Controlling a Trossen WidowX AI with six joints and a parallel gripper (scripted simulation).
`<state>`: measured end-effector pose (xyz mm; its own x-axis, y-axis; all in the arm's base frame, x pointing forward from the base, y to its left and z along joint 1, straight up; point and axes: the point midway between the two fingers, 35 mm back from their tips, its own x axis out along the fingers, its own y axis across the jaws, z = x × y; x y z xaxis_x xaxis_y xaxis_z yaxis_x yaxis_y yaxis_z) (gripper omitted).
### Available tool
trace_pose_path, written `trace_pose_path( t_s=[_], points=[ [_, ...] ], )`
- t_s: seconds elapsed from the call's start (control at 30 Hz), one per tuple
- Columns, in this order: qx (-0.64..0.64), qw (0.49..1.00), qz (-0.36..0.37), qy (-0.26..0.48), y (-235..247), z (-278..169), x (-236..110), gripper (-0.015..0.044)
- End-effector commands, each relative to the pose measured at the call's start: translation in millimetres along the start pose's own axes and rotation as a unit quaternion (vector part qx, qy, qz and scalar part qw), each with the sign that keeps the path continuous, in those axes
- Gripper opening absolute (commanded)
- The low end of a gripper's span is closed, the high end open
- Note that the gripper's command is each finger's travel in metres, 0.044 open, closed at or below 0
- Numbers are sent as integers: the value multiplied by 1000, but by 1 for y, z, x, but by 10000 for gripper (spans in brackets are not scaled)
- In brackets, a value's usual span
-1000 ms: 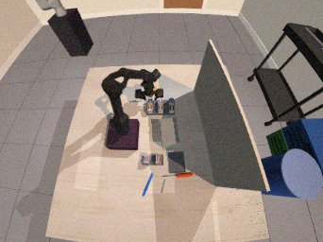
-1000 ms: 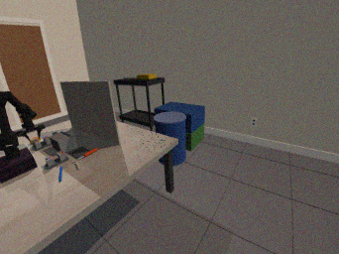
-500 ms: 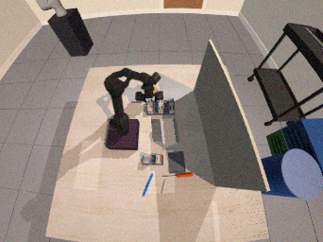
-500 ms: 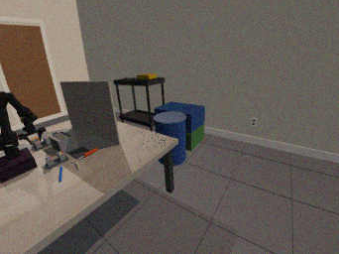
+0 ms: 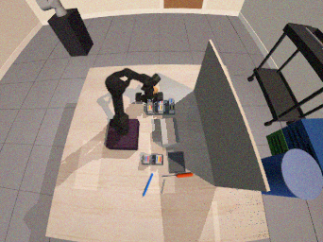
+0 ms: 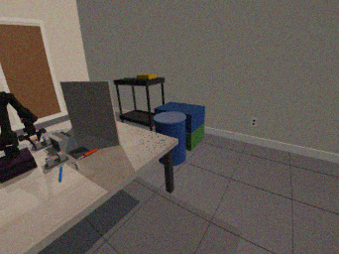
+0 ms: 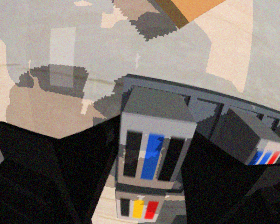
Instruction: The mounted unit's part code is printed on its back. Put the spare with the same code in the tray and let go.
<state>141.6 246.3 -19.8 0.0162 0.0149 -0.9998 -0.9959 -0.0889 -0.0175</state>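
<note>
Spare's (image 7: 151, 153) black-blue-black stripes show only in wrist view.
</note>
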Motion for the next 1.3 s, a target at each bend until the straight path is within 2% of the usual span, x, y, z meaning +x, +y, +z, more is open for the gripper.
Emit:
trace_pose_path(
  t_s=[0.0,0.13,0.3,0.57,0.9,1.1,1.27],
  points=[
    [0,1000,0,0,0,0,0,149],
    [0,1000,0,0,0,0,0,122],
    [0,1000,0,0,0,0,0,0],
    [0,1000,0,0,0,0,-1,0],
    [-2,1000,1,-2,-1,1,-74,0],
    [0,1000,-3,-3,-2,1,-77,0],
    [-1,1000,-2,-3,-3,6,-97,0]
  ],
)
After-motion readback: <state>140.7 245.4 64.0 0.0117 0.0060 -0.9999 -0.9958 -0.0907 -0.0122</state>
